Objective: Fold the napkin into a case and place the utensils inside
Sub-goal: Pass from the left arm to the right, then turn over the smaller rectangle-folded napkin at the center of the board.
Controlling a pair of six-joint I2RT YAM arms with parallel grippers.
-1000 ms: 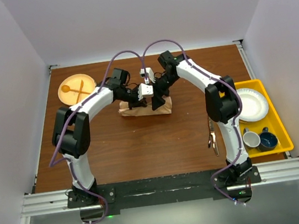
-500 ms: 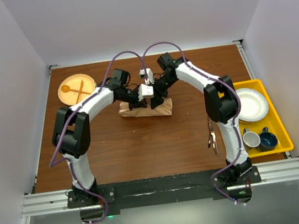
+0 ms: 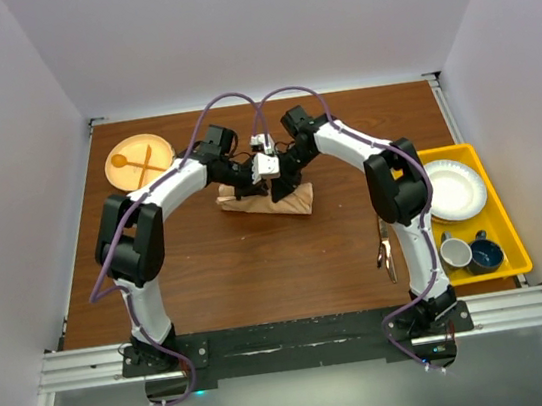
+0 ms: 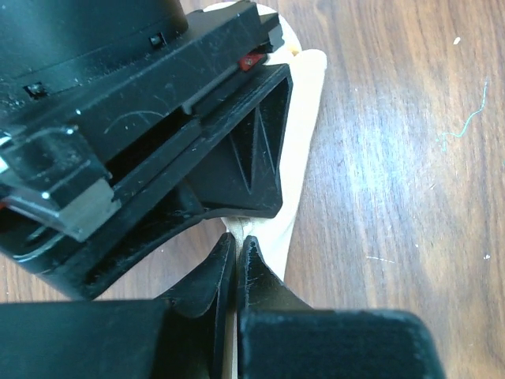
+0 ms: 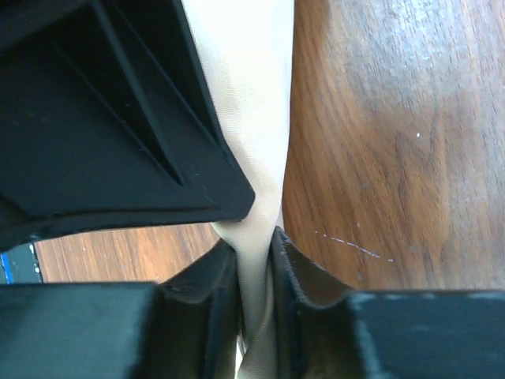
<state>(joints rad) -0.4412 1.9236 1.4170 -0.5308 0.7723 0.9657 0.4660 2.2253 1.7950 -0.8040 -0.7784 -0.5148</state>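
Note:
The peach napkin (image 3: 297, 197) lies folded into a narrow strip at the middle of the table. Both grippers meet over its far edge. My left gripper (image 3: 250, 179) is shut on a thin fold of the napkin (image 4: 304, 118), with its tips (image 4: 237, 241) pressed together on the cloth. My right gripper (image 3: 279, 182) has a thicker bunch of the napkin (image 5: 245, 79) pinched between its jaws (image 5: 254, 241). Each wrist view shows the other gripper's black finger close in front. The dark utensils (image 3: 383, 248) lie on the table beside the right arm.
A round wooden plate (image 3: 118, 180) with a pale wooden spoon and fork sits at the far left. A yellow tray (image 3: 512, 230) at the right edge holds a white plate (image 3: 454, 189), a white cup (image 3: 456, 251) and a dark blue cup (image 3: 485, 255).
My right gripper's jaws have closed onto the napkin, and its wrist has shifted slightly left toward the left gripper. The left gripper has held its grip.

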